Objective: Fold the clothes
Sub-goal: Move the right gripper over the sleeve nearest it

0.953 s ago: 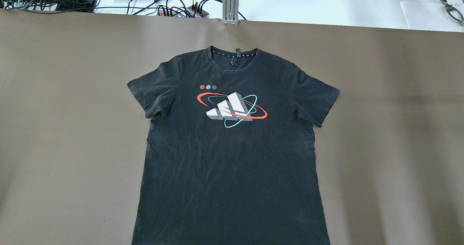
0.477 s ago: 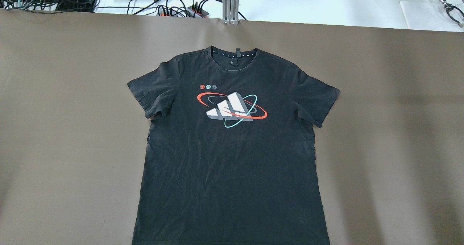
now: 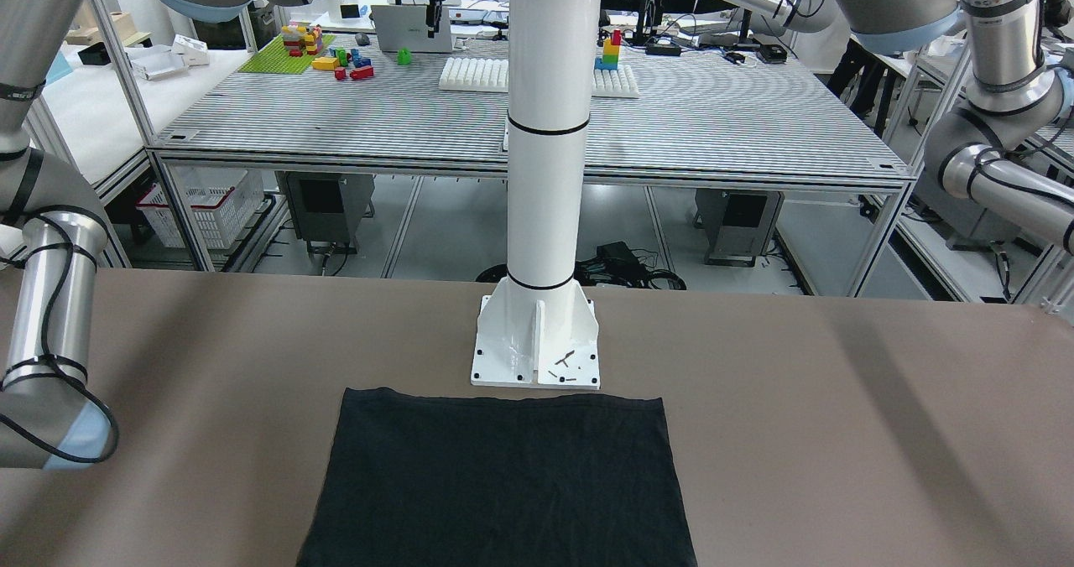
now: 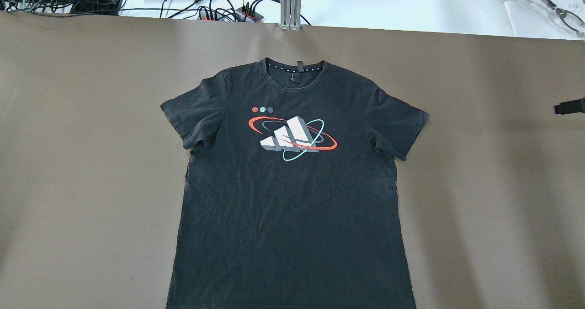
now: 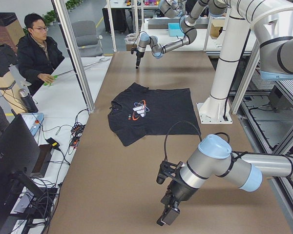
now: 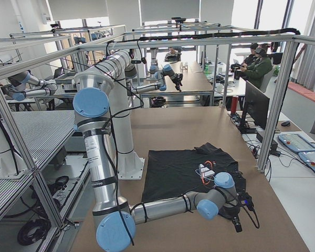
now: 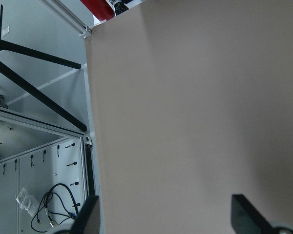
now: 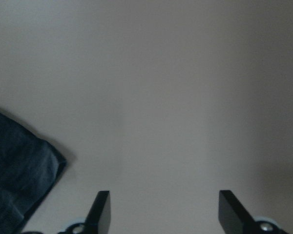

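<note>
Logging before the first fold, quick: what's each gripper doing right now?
Left gripper: open, empty.
Right gripper: open, empty, not touching the T-shirt.

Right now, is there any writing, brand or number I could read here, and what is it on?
"HUAWEI": back of the dark monitor, left side view.
T-shirt: a three-bar logo with rings, no words.
Its three round badges and neck tag: too small to read.

The left gripper (image 7: pixel 165 207) points down with its jaws wide apart; the right gripper (image 8: pixel 162 200) also points down, jaws spread wide.
</note>
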Tool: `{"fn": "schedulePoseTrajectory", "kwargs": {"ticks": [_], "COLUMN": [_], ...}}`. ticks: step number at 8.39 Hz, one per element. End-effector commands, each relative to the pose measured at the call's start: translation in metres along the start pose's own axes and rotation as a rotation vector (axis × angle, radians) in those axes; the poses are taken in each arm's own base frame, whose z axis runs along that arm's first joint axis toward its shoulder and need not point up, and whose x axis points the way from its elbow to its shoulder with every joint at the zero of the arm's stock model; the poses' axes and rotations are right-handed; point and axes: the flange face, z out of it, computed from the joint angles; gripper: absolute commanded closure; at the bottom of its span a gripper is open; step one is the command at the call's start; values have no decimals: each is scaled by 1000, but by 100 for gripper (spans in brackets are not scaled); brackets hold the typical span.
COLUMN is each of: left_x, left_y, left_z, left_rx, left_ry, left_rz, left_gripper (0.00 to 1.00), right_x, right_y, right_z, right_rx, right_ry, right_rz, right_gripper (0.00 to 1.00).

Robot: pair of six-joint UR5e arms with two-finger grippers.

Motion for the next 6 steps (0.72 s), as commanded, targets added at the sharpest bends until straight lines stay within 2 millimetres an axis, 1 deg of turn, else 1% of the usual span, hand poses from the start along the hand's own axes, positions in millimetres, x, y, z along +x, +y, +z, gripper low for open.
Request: {"fn": "schedulePoseTrajectory", "kwargs": {"ticks": [1,3,4,5,6], "left_x": [0,-3,-3,-3,-2], "left_y": [0,-4,-4,-4,-5], "left_z": [12,20,20,20,19], "left_rx": [-18,-23,-23,-22,-20], "left_ry": [10,12,12,12,12], "left_rz": [-14,-19,-19,-18,-17], "left_gripper": [6,6,6,6,6], "right_x": [-51,-67,-77,-84,-93], "right_y": [-3,15,24,26,18], "right_z": [43,67,78,90,97], "right_rx": [-18,-58,-35,-3,9], "right_ry": [21,24,44,61,49], "right_rz": [8,-17,-45,-59,-52], "right_gripper": [27,26,25,25,27]}}
